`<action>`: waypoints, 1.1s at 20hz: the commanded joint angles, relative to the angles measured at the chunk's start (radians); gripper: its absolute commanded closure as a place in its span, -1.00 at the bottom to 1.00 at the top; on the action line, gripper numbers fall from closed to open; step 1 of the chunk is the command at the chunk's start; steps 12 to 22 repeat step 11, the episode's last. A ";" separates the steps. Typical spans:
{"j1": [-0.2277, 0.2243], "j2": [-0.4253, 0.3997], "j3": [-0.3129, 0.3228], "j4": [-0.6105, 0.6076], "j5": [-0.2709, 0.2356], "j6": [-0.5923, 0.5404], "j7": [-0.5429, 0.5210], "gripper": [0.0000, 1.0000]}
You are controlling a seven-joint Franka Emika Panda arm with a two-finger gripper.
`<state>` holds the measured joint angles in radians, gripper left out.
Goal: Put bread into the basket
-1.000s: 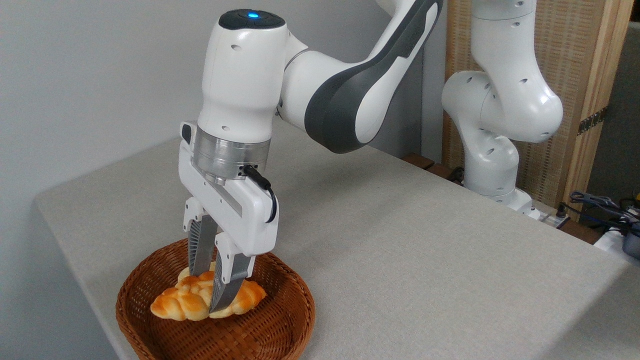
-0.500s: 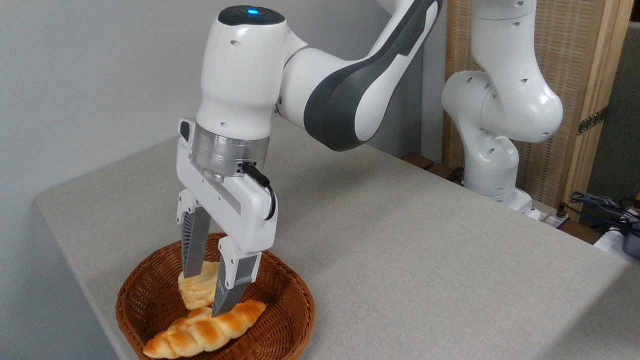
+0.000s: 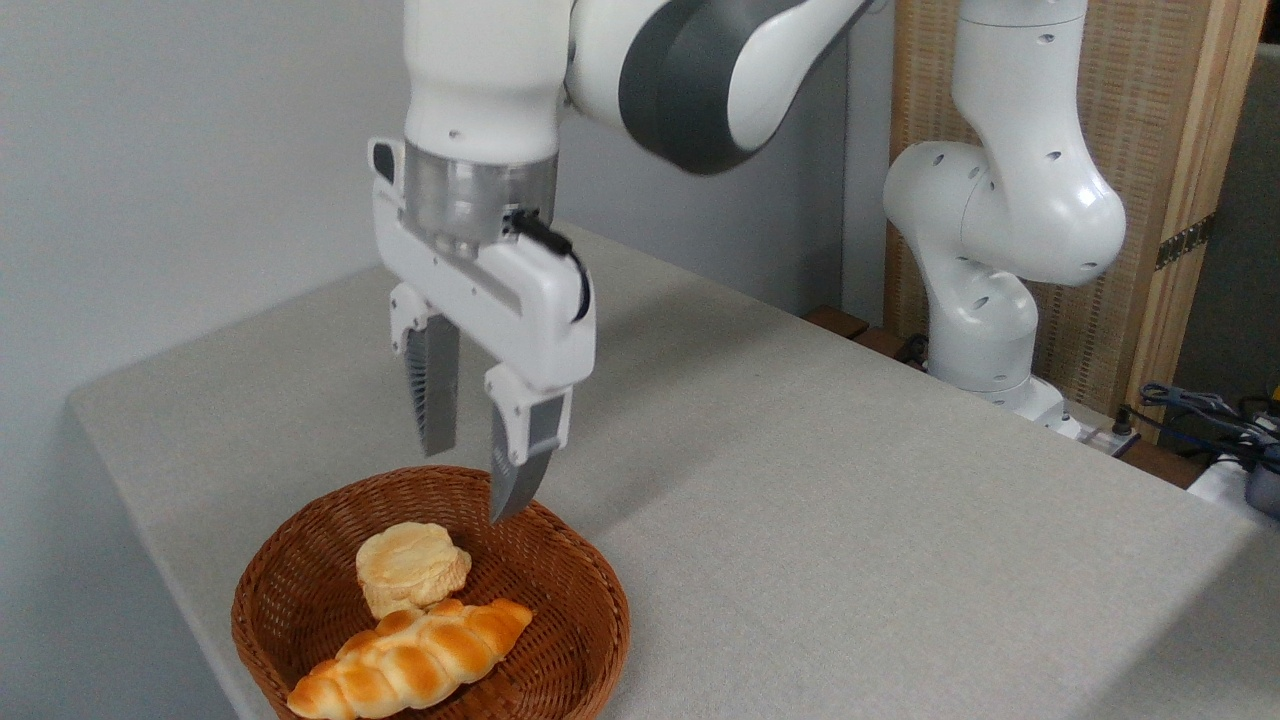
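Observation:
The bread [image 3: 412,660], a long braided golden-orange loaf, lies inside the basket [image 3: 590,600] along its near side. The basket is round, reddish-brown wicker, and sits at the table's front left. My gripper [image 3: 470,480] hangs open above the basket's back rim, clear of the loaf, with nothing between its fingers.
A small pale round bun [image 3: 412,565] rests in the basket just behind the loaf. The grey table [image 3: 800,480] stretches to the right and back. My arm's white base [image 3: 985,330] stands at the back right, with cables [image 3: 1210,410] at the far right edge.
The gripper opened and let go of the loaf, which dropped to the basket's near side. The gripper then rose well above the basket, uncovering the bun.

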<state>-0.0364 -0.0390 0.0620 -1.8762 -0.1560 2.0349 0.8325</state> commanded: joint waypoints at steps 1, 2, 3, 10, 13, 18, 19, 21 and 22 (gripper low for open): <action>-0.005 -0.038 -0.001 0.009 0.058 -0.107 -0.042 -1.00; -0.007 -0.041 -0.001 0.014 0.073 -0.131 -0.044 -1.00; -0.007 -0.041 -0.001 0.014 0.087 -0.162 -0.044 -1.00; -0.008 -0.039 -0.025 0.020 0.142 -0.197 -0.046 -1.00; -0.008 -0.036 -0.027 0.020 0.132 -0.197 -0.046 -1.00; -0.008 -0.036 -0.027 0.020 0.132 -0.197 -0.046 -1.00; -0.008 -0.036 -0.027 0.020 0.132 -0.197 -0.046 -1.00; -0.008 -0.036 -0.027 0.020 0.132 -0.197 -0.046 -1.00; -0.008 -0.036 -0.027 0.020 0.132 -0.197 -0.046 -1.00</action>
